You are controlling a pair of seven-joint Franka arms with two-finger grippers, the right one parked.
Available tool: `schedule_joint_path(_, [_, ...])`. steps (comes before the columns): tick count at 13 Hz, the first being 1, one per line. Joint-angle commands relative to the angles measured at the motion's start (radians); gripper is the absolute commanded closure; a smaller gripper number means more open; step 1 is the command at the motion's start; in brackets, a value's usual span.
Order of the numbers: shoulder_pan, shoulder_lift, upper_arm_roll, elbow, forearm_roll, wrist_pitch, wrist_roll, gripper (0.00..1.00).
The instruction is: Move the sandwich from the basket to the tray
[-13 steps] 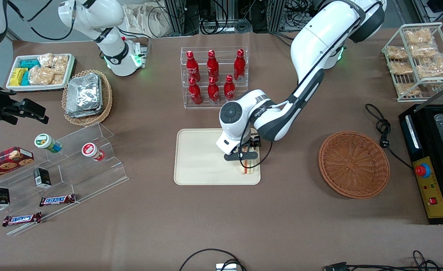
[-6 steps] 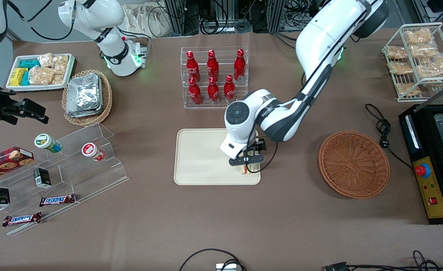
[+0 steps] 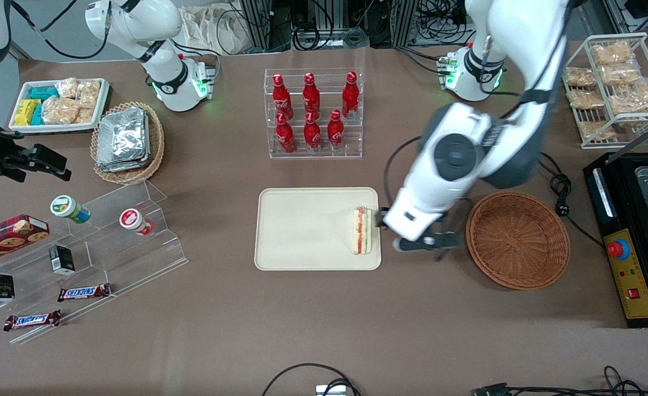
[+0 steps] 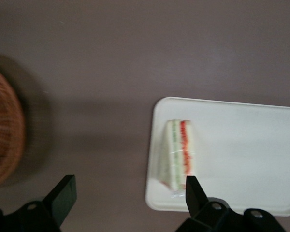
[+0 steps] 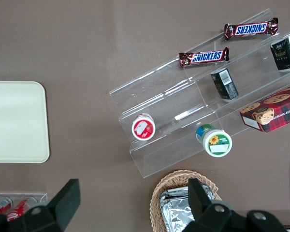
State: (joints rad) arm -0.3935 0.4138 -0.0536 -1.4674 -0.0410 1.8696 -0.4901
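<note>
The pale triangular sandwich (image 3: 362, 230) lies on the cream rectangular tray (image 3: 302, 231) at its edge nearest the reddish-brown woven basket (image 3: 517, 240), while the claw (image 3: 424, 242), fingers apart and empty, hovers over the brown desk (image 3: 324, 319) between tray and basket.

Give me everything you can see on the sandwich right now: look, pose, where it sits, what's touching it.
The small triangular wedge sandwich has pale white bread with orange-red and light greenish filling layers showing as stripes, and seems to be in clear wrap. It rests on the flat cream-beige rectangular tray, close to the rim at the working arm's end. Only the tray touches it. The left arm's black two-finger gripper is open and empty, apart from it, above bare table between the tray and the empty reddish-brown woven wicker basket.
</note>
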Motion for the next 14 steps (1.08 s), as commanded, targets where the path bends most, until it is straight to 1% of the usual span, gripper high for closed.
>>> schedule_joint_path(1, [0.046,-0.078,0.083,0.002,-0.036,-0.101,0.175,0.0])
schedule_joint_path(3, [0.126,-0.147,0.081,0.001,-0.028,-0.192,0.249,0.0])
schedule_joint_path(5, [0.209,-0.209,0.081,-0.017,-0.02,-0.222,0.348,0.0])
schedule_joint_path(6, [0.246,-0.23,0.08,-0.03,-0.001,-0.231,0.392,0.0])
schedule_joint_path(8, [0.281,-0.263,0.077,-0.062,0.074,-0.225,0.464,0.0])
schedule_joint_path(9, [0.313,-0.289,0.057,-0.089,0.079,-0.216,0.467,0.0])
schedule_joint_path(11, [0.418,-0.37,-0.032,-0.164,0.076,-0.173,0.466,0.0])
schedule_joint_path(12, [0.43,-0.409,-0.047,-0.198,0.081,-0.158,0.46,0.0])
schedule_joint_path(14, [0.433,-0.461,-0.049,-0.235,0.081,-0.158,0.449,0.0])
